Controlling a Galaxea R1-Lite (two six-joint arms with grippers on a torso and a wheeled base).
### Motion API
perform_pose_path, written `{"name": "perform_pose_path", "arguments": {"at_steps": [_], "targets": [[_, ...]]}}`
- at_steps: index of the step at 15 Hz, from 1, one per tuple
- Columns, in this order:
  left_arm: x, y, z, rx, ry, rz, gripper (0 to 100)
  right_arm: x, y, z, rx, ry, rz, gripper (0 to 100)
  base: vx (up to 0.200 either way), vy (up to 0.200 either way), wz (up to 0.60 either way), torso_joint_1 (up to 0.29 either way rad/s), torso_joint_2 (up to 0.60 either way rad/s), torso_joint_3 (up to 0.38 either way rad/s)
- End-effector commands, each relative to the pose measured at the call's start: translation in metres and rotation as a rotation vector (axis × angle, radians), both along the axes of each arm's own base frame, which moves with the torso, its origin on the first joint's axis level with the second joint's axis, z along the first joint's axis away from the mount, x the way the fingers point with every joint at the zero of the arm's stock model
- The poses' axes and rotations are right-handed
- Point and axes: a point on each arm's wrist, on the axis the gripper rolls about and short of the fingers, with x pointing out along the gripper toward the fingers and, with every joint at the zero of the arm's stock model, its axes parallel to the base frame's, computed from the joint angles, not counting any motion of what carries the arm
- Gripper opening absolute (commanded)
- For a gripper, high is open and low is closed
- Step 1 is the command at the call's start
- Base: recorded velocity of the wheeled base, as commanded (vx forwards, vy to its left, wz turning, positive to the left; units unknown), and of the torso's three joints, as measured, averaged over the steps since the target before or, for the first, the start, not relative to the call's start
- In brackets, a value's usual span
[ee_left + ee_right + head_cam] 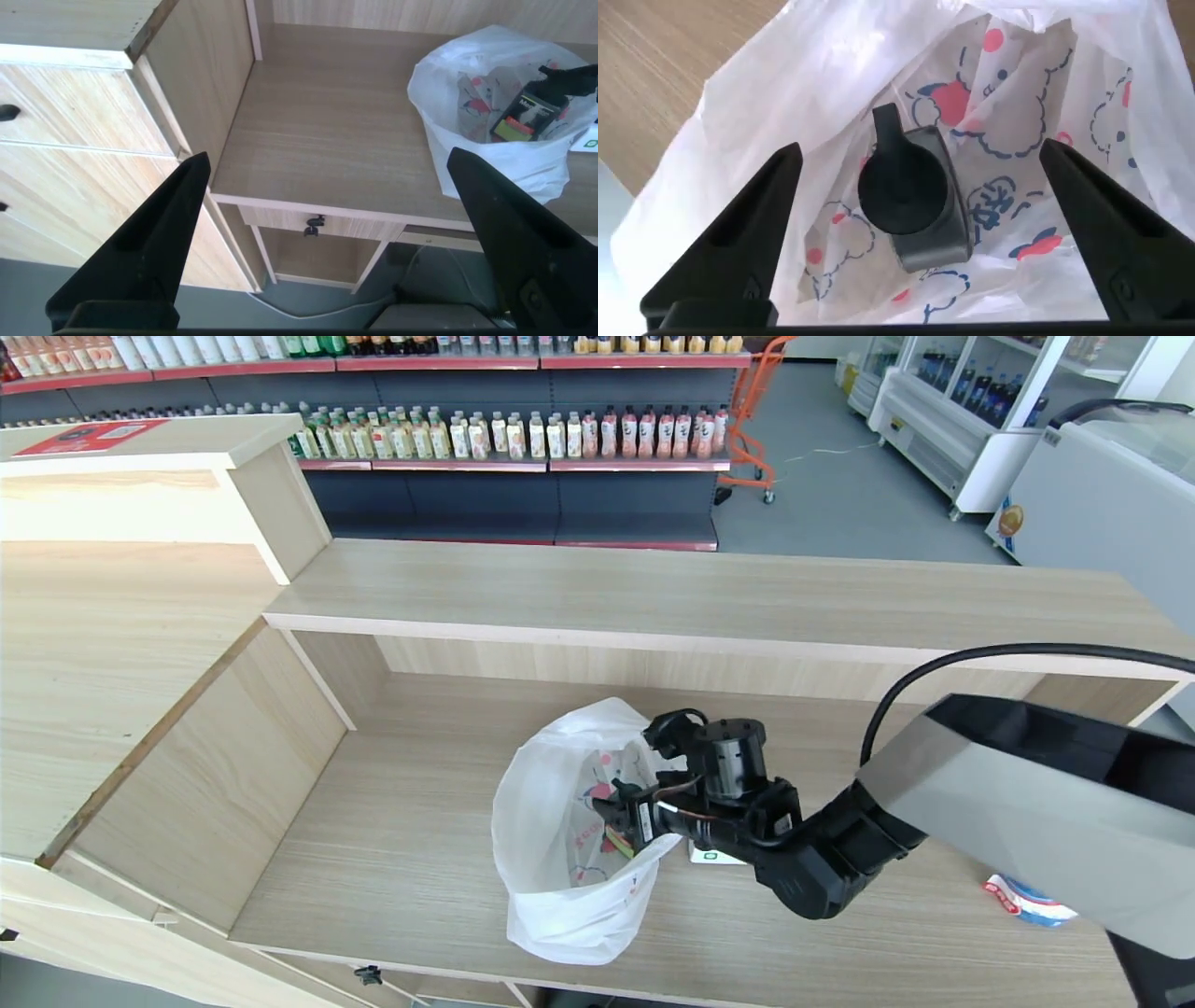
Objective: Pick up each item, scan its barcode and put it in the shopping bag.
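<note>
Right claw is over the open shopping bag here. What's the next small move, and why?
Probably lift the right claw straight up out of the shopping bag. Its fingers stand wide apart and a dark item lies loose inside the bag beneath them, so the drop looks done; a packet lies on the counter to the robot's right, unbagged.

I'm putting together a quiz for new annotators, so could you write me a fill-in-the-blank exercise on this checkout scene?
1. The right gripper is at the mouth of the white ____.
2. Its fingers are ____ above a black item lying inside.
3. A red, white and blue packet lies on the counter to the robot's ____ of the bag.
Missing: shopping bag; open; right.
</note>
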Motion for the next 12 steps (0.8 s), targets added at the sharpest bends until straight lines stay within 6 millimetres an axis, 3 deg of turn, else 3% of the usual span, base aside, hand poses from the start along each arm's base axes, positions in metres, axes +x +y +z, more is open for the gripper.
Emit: {"name": "perform_pose_path", "arguments": {"at_steps": [1,4,6,8,10,12], "targets": [[0.0,0.0,0.0,0.0,0.0,0.0,100,-0.019,-0.016,0.059,0.133,0.052,-0.032,100,0.0,0.0,0.0,0.0,0.0,0.0],[0.0,0.0,0.0,0.0,0.0,0.0,100,-0.064,-0.067,0.116,0.226,0.161,-0.065,100,0.0,0.0,0.0,0.0,0.0,0.0],[0.0,0.0,0.0,0.0,-0.001,0.0,100,-0.106,-0.12,0.156,0.192,0.21,-0.161,100,0.0,0.0,0.0,0.0,0.0,0.0],[0.0,0.0,0.0,0.0,0.0,0.0,100,-0.125,-0.157,0.188,0.187,0.224,-0.276,100,0.0,0.0,0.0,0.0,0.0,0.0],[0.0,0.0,0.0,0.0,0.0,0.0,100,-0.137,-0.184,0.204,0.192,0.224,-0.394,100,0.0,0.0,0.0,0.0,0.0,0.0],[0.0,0.0,0.0,0.0,0.0,0.0,100,-0.144,-0.2,0.204,0.231,0.238,-0.472,100,0.0,0.0,0.0,0.0,0.0,0.0]]}}
